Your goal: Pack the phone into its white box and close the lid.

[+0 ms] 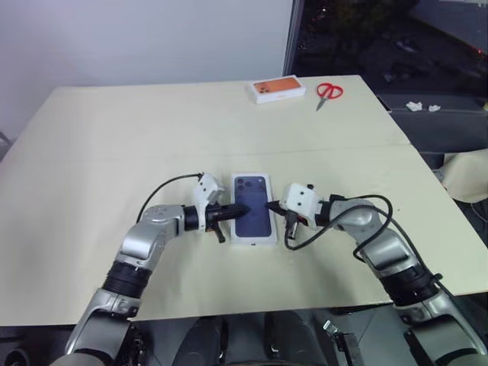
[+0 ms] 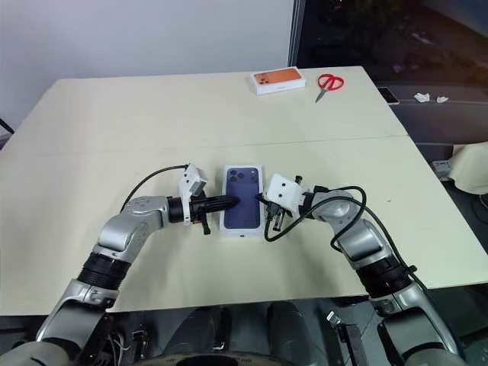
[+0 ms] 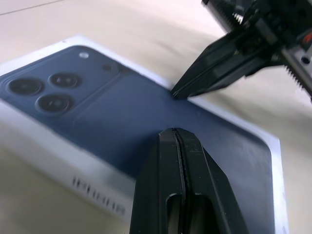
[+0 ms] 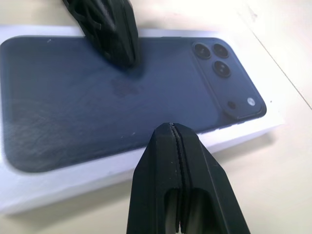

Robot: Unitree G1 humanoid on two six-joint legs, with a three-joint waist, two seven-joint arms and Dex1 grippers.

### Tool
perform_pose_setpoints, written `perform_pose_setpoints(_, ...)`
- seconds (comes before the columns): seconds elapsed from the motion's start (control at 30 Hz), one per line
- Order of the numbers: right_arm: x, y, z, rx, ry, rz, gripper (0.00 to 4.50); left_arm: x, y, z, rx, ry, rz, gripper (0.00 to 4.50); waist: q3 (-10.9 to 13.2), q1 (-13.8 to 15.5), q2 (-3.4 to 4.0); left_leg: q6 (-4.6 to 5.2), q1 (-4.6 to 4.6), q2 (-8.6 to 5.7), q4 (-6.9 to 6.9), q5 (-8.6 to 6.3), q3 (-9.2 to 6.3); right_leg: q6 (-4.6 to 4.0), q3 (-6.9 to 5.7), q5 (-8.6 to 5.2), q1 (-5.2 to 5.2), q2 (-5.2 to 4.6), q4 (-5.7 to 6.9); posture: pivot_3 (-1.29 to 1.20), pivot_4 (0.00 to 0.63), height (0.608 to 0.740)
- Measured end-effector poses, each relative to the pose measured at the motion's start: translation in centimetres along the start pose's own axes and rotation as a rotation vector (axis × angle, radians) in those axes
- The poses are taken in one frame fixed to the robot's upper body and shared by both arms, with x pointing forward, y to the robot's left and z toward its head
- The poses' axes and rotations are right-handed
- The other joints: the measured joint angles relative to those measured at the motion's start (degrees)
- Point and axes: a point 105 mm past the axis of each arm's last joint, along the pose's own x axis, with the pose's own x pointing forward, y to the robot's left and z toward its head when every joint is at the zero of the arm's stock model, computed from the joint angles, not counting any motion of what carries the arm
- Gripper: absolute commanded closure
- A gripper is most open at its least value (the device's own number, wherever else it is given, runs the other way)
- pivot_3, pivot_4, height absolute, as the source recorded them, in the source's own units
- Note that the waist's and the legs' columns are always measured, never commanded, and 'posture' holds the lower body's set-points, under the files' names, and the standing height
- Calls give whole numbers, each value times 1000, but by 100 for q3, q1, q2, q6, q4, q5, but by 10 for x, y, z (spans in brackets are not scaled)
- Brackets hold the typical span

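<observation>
The lid (image 1: 252, 215), white with a dark blue phone picture on top, lies flat on the table in front of me over the white box, which it hides. The phone is hidden. My left gripper (image 1: 240, 210) is shut and comes in from the left, its tip over the middle of the lid's printed face. My right gripper (image 1: 269, 206) is shut too, and its tip is at the lid's right edge. From the left wrist, the shut left fingers (image 3: 176, 146) point across the lid (image 3: 122, 122) toward the right gripper (image 3: 179, 91). Whether the tips press on the lid or hover just above it, I cannot tell.
An orange-topped box (image 1: 274, 88) and red-handled scissors (image 1: 329, 93) lie at the table's far edge. The cream table (image 1: 114, 152) spreads wide on both sides of the lid. Beyond its right edge is a dark floor with clutter.
</observation>
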Motion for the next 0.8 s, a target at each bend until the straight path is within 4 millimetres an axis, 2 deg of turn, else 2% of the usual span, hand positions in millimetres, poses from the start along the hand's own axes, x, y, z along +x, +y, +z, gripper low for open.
perform_pose_setpoints(0.03,0,-1,1,42,-8,3,4448,-2,1,1,-7,-5,4,4500,0,-1,0,0,-2,1,1,0,0,0,0,0,-3,1,1,0,150,740)
perform_pose_setpoints(0.13,-1,-7,6,184,-48,17,3620,-13,11,5,-51,-26,43,3661,3,-1,0,-2,-32,3,6,2,-1,0,1,1,-36,3,10,0,150,740)
perform_pose_setpoints(0.17,-3,-11,10,218,-69,10,3252,-17,14,7,-56,-32,61,3258,5,3,1,-2,-38,2,6,2,-1,0,2,2,-42,3,11,0,150,740)
perform_pose_setpoints(0.27,-15,-27,23,245,-129,-7,1690,-36,26,15,-52,-47,110,1666,7,11,0,-2,-53,1,5,2,0,0,2,2,-57,2,9,0,150,740)
perform_pose_setpoints(0.37,-26,-35,25,238,-144,-6,86,-59,35,25,-23,-55,144,137,8,12,1,-2,-62,1,6,2,1,-1,2,2,-66,0,9,0,150,740)
perform_pose_setpoints(0.5,-39,-40,23,205,-129,0,27,-88,45,40,-10,-85,186,56,9,12,2,-2,-79,1,8,2,1,-1,3,3,-83,0,12,0,150,740)
perform_pose_setpoints(0.63,-60,-48,20,180,-123,-9,27,-133,51,52,32,-101,252,56,11,-11,1,-4,-108,1,9,3,3,-2,5,3,-117,0,15,0,150,740)
perform_pose_setpoints(0.7,-70,-47,17,185,-135,0,27,-149,51,46,54,-89,283,56,12,0,3,-3,-108,2,5,3,4,-2,6,3,-117,-2,11,0,150,740)
perform_pose_setpoints(0.8,-86,-39,4,189,-117,29,27,-167,48,27,34,-53,317,56,14,24,3,-2,-115,1,8,2,3,-2,5,3,-116,-7,8,0,150,740)
